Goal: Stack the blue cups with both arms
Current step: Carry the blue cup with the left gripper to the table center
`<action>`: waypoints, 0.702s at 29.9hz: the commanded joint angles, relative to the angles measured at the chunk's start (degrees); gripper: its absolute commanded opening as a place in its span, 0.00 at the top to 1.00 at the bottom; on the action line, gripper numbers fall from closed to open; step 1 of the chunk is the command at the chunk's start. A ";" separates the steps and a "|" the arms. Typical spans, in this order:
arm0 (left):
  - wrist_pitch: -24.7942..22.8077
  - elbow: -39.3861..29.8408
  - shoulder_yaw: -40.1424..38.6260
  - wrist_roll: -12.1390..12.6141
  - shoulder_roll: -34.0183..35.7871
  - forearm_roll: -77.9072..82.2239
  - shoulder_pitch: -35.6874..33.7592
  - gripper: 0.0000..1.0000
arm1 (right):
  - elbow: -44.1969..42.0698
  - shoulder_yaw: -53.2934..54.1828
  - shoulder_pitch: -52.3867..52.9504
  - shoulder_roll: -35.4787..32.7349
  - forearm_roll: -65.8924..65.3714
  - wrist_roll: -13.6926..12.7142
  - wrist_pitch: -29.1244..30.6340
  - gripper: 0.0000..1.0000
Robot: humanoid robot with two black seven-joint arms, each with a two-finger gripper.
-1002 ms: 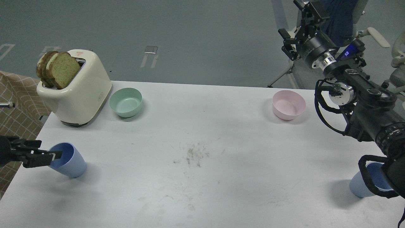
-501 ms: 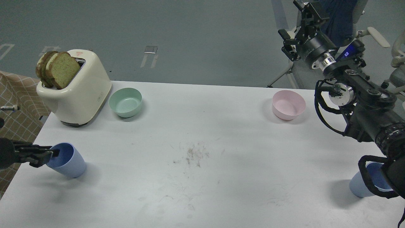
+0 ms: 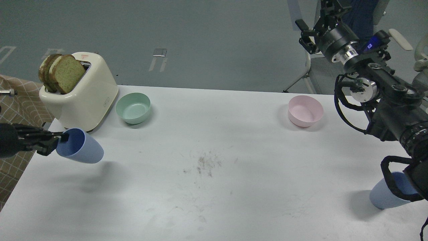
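Note:
One blue cup [image 3: 82,147] is off the table at the left, tipped with its mouth toward the left and its shadow on the table below. My left gripper [image 3: 57,140] is shut on its rim, one finger inside the mouth. The second blue cup [image 3: 383,198] stands on the table at the near right, partly hidden behind my right arm's cable loop. My right gripper [image 3: 316,25] is raised high beyond the table's far right edge, fingers apart and empty, far from both cups.
A cream toaster [image 3: 83,97] with bread slices stands at the far left, just behind the lifted cup. A mint-green bowl [image 3: 133,107] sits beside it. A pink bowl [image 3: 305,110] sits at the far right. The white table [image 3: 214,140] has a smudge mid-way.
My left gripper has lifted the left blue cup off the table, up and slightly right, tipping it more. My right arm has shifted slightly up.

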 commanded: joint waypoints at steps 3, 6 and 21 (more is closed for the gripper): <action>-7.32 -1.89 -0.01 0.00 -6.79 3.24 -13.73 1.00 | -0.07 -0.38 5.78 0.00 0.04 0.00 0.00 0.00; -12.59 -1.89 -0.01 0.00 -14.78 4.13 -18.83 1.00 | -0.16 -1.87 8.67 0.27 0.04 0.00 0.00 0.00; -16.03 7.58 0.87 0.00 -48.72 7.81 -21.04 1.00 | -0.16 -8.38 13.08 0.44 0.04 0.00 0.00 0.00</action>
